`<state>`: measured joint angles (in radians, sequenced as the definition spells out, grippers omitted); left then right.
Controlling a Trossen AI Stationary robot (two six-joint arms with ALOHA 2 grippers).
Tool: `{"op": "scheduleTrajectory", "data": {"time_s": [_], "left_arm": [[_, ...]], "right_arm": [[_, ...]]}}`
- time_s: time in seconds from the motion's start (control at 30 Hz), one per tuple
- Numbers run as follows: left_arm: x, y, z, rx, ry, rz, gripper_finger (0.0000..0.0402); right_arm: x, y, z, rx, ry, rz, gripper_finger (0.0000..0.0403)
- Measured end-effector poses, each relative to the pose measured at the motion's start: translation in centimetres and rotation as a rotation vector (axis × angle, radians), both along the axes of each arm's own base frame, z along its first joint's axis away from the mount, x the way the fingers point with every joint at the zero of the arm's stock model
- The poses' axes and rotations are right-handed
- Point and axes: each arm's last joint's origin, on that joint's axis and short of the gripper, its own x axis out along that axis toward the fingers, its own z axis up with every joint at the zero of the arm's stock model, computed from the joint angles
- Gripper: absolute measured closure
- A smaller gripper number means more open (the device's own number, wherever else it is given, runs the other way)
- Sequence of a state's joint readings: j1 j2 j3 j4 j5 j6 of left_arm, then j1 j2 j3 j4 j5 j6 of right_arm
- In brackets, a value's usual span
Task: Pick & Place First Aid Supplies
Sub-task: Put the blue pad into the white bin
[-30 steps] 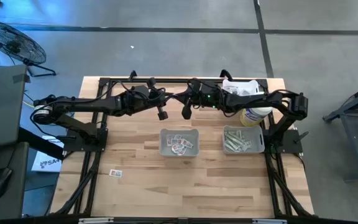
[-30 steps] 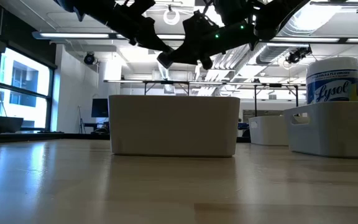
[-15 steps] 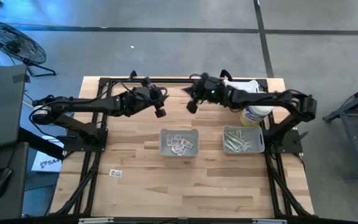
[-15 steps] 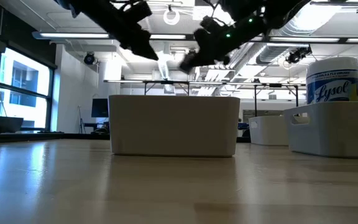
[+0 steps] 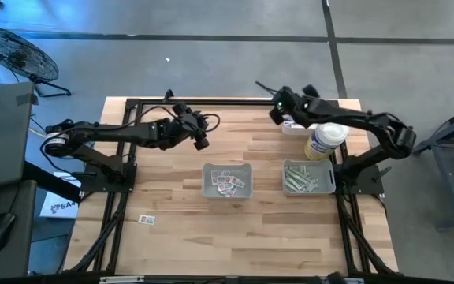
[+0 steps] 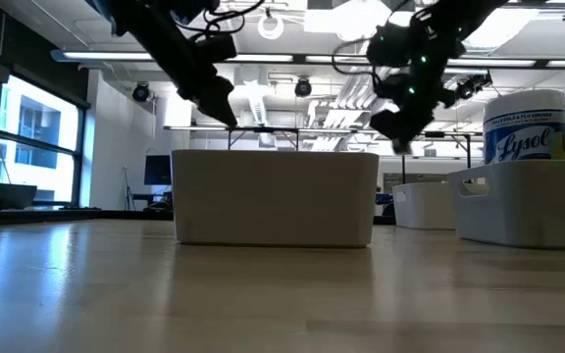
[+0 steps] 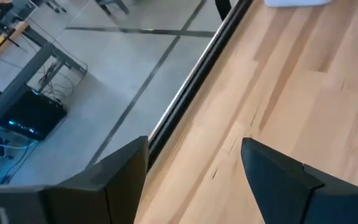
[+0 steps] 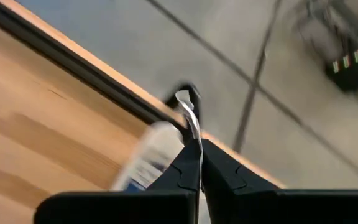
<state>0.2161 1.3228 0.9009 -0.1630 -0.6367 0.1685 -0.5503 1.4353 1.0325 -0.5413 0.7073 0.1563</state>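
My right gripper [image 5: 276, 115] hangs over the table's far edge, right of the middle, shut on a thin pale packet [image 8: 188, 115] seen edge-on. My left gripper [image 5: 199, 142] hovers open, left of the middle and beyond the middle tray [image 5: 227, 181]; nothing is between its fingers [image 7: 194, 180]. The middle tray holds squarish white packets. The right tray [image 5: 309, 177] holds pale green-grey strips. One white packet [image 5: 146, 218] lies flat on the table at the near left. My right gripper pinches the thin pale packet between its two fingertips [image 8: 182, 163]. One end of the packet [image 8: 186, 102] sticks out past the tips, slightly curved. The packet is lifted clear of the table. Which part of it is between the fingers is hidden by them.
A white bottle with a yellow base [image 5: 324, 140] stands beyond the right tray. A white container [image 5: 294, 125] sits near the far edge, under my right gripper. A black frame rail [image 7: 194, 68] runs along the far edge. Bare wood spreads across the near half.
The two grippers were close together over the far middle of the table and have parted. My right gripper has swung toward the table's right and far edge. My left gripper has drawn back a little toward the left.
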Motion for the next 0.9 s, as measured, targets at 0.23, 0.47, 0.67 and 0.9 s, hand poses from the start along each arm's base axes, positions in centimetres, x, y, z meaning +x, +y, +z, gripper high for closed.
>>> {"op": "scheduleTrajectory", "data": {"time_s": [0.23, 0.47, 0.67, 0.9], "left_arm": [[0.8, 0.2, -1.4, -0.008, 0.052, 0.000, 0.0149], [0.9, 0.2, -1.5, -0.010, 0.058, 0.000, 0.0149], [-0.1, 0.0, -1.2, -0.012, 0.109, 0.001, 0.0149], [-2.2, -0.9, 0.6, -0.017, 0.115, -0.014, 0.0149]], "right_arm": [[-3.5, -2.7, -1.1, 0.177, -0.036, -0.186, 0.0397], [-3.5, -4.2, -3.0, 0.295, -0.002, -0.146, 0.0401], [-2.9, -4.5, -4.8, 0.418, 0.040, -0.031, 0.0394], [-2.8, -4.5, -4.9, 0.463, 0.060, 0.097, 0.0394]]}}
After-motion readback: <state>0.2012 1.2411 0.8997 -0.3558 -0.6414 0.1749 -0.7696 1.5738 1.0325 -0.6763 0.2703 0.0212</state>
